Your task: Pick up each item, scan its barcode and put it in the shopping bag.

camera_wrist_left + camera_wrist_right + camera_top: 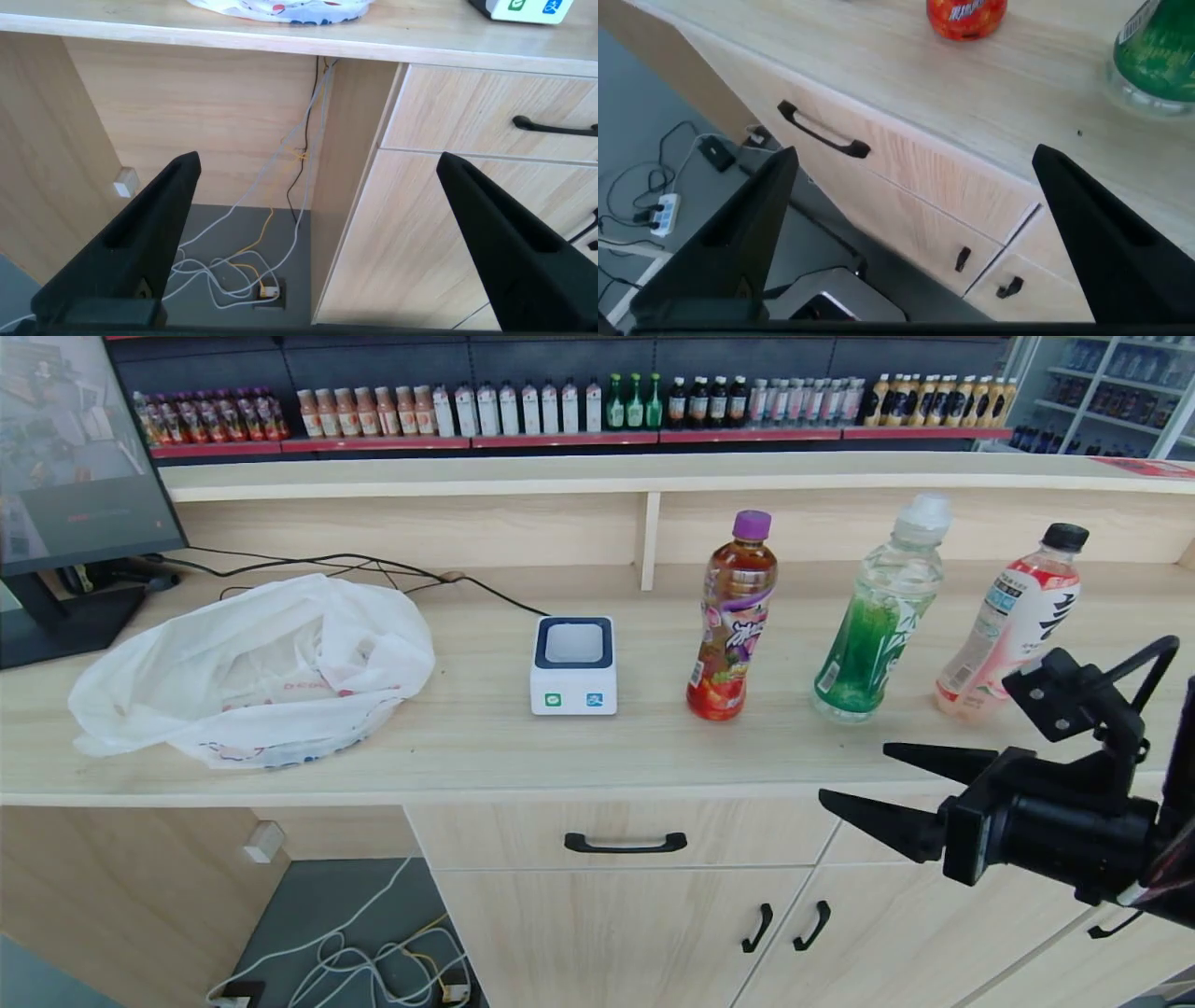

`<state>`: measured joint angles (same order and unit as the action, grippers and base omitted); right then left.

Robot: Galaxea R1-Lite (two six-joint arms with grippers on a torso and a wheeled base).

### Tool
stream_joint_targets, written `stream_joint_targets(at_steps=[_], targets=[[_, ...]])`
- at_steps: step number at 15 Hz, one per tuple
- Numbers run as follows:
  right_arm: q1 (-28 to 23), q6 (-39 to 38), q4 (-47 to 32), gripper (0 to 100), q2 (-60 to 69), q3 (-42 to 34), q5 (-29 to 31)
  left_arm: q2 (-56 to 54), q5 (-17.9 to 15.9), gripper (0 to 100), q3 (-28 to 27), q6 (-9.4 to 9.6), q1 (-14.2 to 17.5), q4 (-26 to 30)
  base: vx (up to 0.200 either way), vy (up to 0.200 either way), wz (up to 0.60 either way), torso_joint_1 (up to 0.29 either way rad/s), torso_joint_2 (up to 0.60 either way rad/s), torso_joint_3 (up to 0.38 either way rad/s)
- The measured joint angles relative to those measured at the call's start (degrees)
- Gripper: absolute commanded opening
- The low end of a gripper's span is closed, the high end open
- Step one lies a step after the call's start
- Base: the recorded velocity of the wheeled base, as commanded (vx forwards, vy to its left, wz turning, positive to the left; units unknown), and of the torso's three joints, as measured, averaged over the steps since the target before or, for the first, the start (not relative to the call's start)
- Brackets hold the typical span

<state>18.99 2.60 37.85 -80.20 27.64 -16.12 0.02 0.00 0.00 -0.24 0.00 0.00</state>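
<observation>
Three bottles stand in a row on the wooden counter (485,737): a purple-capped red tea bottle (735,616) (966,17), a green bottle with a white cap (882,611) (1156,56), and a pink-and-white bottle with a black cap (1013,621). A white barcode scanner (573,665) (523,7) sits left of them. Further left the white shopping bag (252,672) (280,7) lies with its mouth open. My right gripper (854,775) (915,154) hangs open and empty in front of the counter edge, below the green bottle. My left gripper (318,161) is open and empty, low, facing the gap under the counter.
A monitor (75,448) stands at the counter's far left, with cables (327,565) running behind the bag. A raised shelf with a divider (647,537) backs the counter. A drawer (624,843) (822,135) and cabinet doors are below. Cables lie on the floor (252,271).
</observation>
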Motion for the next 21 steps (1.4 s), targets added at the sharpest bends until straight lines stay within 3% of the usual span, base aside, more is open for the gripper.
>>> stream_joint_targets(at_steps=[5, 11, 21], targets=[[0.02, -0.26, 19.21, 100, -11.91, 4.04, 1.69, 0.00, 0.00, 100, 0.00, 0.00, 0.00, 0.00, 0.000, 0.000, 0.00, 0.000, 0.00, 0.000], [1.71, -0.30, 35.19, 100, -22.75, 7.50, 7.94, 0.00, 0.00, 100, 0.00, 0.00, 0.00, 0.00, 0.000, 0.000, 0.00, 0.000, 0.00, 0.000], [2.85, -0.24, 36.13, 100, -31.05, 17.12, 13.03, 0.00, 0.00, 100, 0.00, 0.00, 0.00, 0.00, 0.000, 0.000, 0.00, 0.000, 0.00, 0.000]])
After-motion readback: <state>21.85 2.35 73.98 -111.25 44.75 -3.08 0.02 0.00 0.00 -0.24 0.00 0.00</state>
